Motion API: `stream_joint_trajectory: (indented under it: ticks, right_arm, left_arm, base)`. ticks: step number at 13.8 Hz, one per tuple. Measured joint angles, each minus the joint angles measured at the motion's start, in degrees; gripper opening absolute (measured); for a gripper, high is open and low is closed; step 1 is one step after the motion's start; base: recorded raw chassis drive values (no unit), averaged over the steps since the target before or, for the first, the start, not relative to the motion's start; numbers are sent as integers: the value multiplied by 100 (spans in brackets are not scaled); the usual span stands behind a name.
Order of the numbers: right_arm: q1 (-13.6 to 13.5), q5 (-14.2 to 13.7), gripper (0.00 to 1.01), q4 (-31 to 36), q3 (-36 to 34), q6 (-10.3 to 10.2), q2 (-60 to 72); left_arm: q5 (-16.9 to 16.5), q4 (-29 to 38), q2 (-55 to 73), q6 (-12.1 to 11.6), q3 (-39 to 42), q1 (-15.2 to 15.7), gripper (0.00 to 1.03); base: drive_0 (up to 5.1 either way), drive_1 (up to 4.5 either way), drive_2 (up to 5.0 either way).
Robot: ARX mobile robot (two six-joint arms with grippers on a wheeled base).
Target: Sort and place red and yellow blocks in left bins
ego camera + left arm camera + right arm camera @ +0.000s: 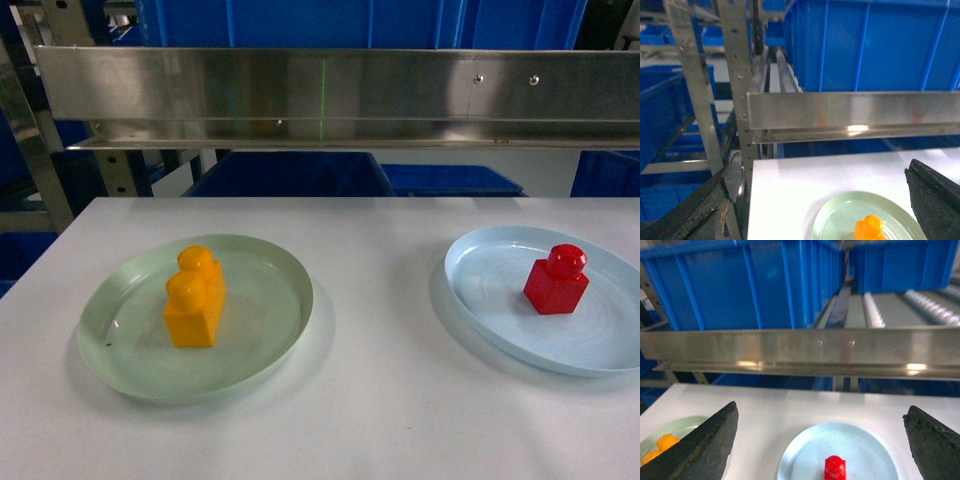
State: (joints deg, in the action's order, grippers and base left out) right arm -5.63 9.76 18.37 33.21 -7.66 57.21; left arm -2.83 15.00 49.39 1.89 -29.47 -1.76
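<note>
yellow brick (pixel 869 228) on green plate (pixel 840 220)

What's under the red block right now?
The red block sits upright on the pale blue plate, which rests on the white table. The plate surface directly beneath the block is covered.

No readable text, label or number shows anywhere.

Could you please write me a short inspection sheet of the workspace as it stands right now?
Surface: white table, bare between the plates.
Job's things: orange-yellow brick upright on pale green plate; red cube on pale blue plate; blue crates on the rack behind.
Clutter: nothing seen.
Grippers: left gripper and right gripper both open, empty.
Cables: nothing seen.
Surroundings: steel rail, roller shelf.
</note>
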Motion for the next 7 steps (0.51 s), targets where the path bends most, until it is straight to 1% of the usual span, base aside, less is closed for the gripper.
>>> stream_joint_trajectory:
  ticks: [1,2,3,4,5,7]
  right_arm:
    - [-39,105,98,-262,564,-70,938]
    - [-26,-70,98,-299,1165,-92,2146]
    - [55,-42,98,-188,1528,-149,3021]
    - [101,186,98,-20,1484,-278,3307]
    - [116,223,98,31,1478,-310,3292]
    - [118,229,98,70,1484,-328,3167]
  left_arm:
    - [-85,-262,855,-57,-527,-13,98]
    - [-144,-525,2004,-98,-1123,-48,98]
    - [122,-116,2938,-214,-1377,-96,98]
    - [118,544,3333,-275,-1248,-127,98]
    - [44,682,3265,-254,-1121,-127,98]
    - [26,793,3021,-232,-1143,-127,98]
  base:
    - [0,0,0]
    - [0,0,0]
    - [0,0,0]
    - [0,0,0]
    - [0,0,0]
    - [0,0,0]
